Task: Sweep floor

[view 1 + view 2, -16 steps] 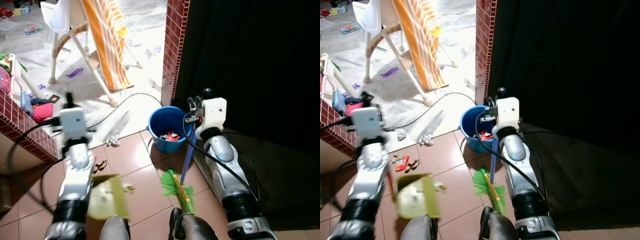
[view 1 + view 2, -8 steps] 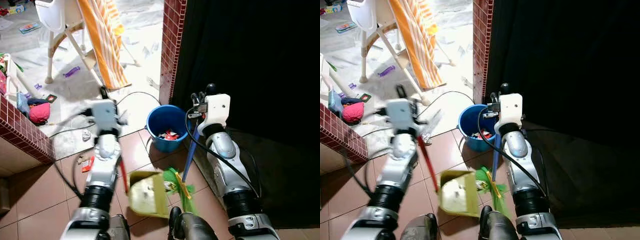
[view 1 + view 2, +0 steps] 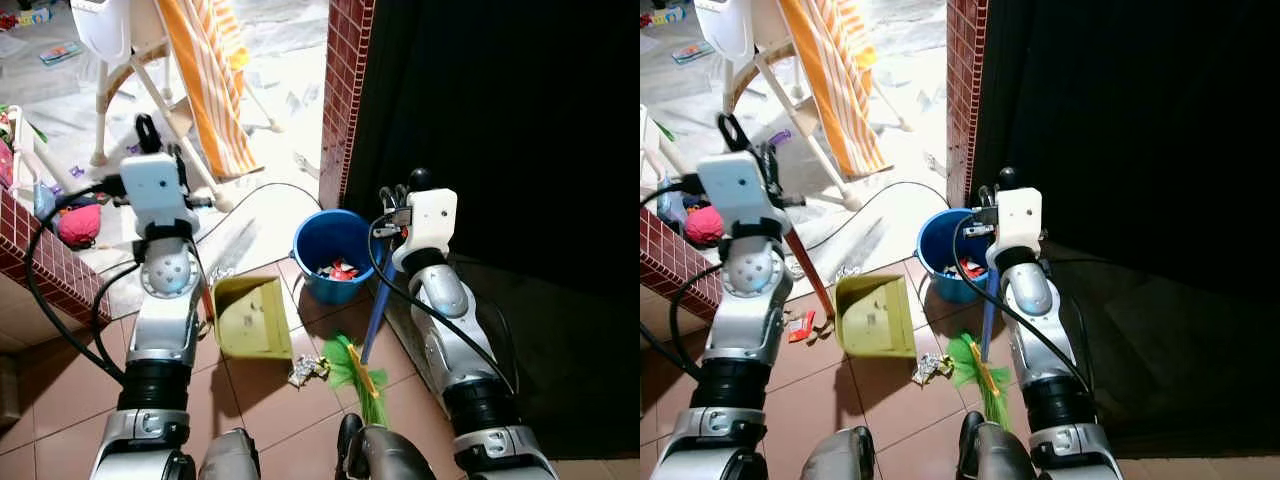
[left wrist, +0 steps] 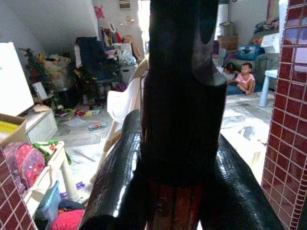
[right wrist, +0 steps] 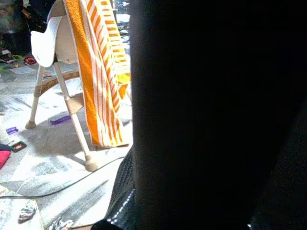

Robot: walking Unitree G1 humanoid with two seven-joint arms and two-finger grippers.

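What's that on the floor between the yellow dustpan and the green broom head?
A small crumpled scrap of litter lies on the tile between the yellow dustpan and the green broom head, close against the bristles. The left eye view shows it.

yellow dustpan [image 3: 247, 318], green broom [image 3: 356, 366], blue bucket [image 3: 322, 240]

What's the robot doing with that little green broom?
It is sweeping up. Its right gripper holds a blue-handled broom with green bristles on the brown tiles, next to a crumpled wrapper. Its left gripper holds the red handle of a yellow dustpan, raised just off the floor and facing the wrapper. Behind them stands a blue bucket with rubbish already in it.
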